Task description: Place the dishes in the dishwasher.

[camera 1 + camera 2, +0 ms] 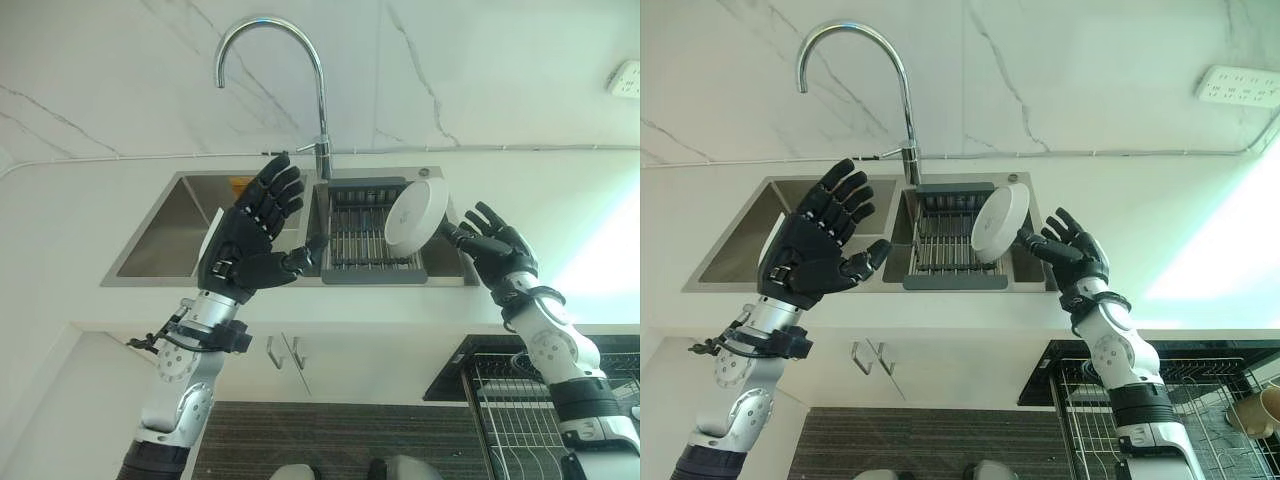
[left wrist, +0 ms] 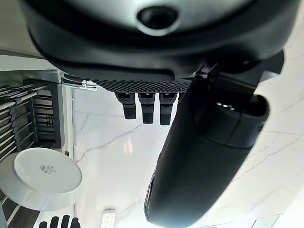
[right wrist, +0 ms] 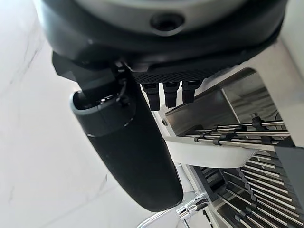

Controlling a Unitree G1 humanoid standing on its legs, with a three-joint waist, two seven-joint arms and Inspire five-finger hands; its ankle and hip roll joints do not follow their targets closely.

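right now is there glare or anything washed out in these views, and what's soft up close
Both eye views: bright light washes out the counter beside the right hand, while the white plate stays readable. Left wrist view: the left hand looms dark and soft. Right wrist view: the thumb is soft, the sink rack crisp.

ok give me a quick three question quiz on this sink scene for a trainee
1. True or false: the white bowl lies flat on the counter.
2. Which hand is nearest the bowl: A) left hand B) right hand?
3. Fill in: the dish rack sits in the ___, below the faucet.

Key: 1 false, it stands tilted over the rack. 2 B, its thumb reaches the bowl's rim; the left hand is spread open, apart from it. 3 sink.
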